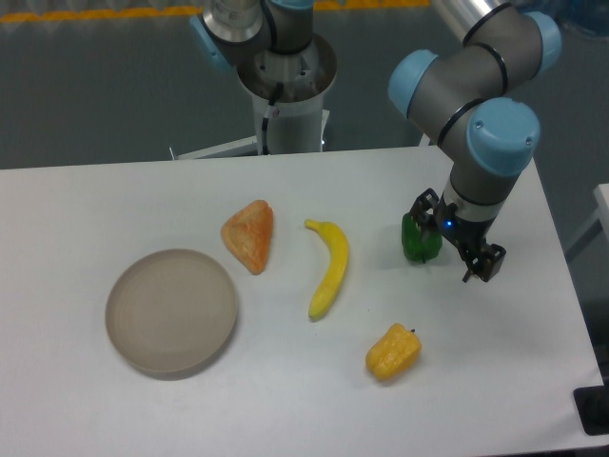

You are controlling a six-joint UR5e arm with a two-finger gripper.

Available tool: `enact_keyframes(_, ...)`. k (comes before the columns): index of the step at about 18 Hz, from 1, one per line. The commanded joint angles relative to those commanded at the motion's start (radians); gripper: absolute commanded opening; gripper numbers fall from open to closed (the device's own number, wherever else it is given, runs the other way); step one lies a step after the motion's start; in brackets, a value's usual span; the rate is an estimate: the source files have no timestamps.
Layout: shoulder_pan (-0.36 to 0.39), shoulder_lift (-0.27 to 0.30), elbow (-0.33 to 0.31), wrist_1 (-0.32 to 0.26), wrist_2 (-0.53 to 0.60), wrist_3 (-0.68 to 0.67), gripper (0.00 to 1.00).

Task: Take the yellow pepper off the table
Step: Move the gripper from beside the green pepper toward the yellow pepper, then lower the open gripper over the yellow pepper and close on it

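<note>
Yellow pepper (393,351): lay on white surface (114,200), near front edge, stem toward upper right. My claw (455,249): beside green pepper (420,238), well apart, up-right of target. Finger spread: could not tell.

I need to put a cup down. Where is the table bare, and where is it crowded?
Bare: the table left of the orange wedge above the plate, and the front strip between plate and yellow pepper. Crowded: around the green pepper beside the gripper.
</note>
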Motion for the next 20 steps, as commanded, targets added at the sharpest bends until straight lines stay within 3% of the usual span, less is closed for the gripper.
enact_keyframes(5, -0.057, -0.106, 0.087, 0.049, 0.002, -0.089, 1.0)
enact_keyframes(8, -0.092, -0.146, 0.098, 0.092, 0.002, -0.149, 1.0)
enact_keyframes(20, -0.127, -0.195, 0.078, 0.092, 0.011, -0.218, 1.0)
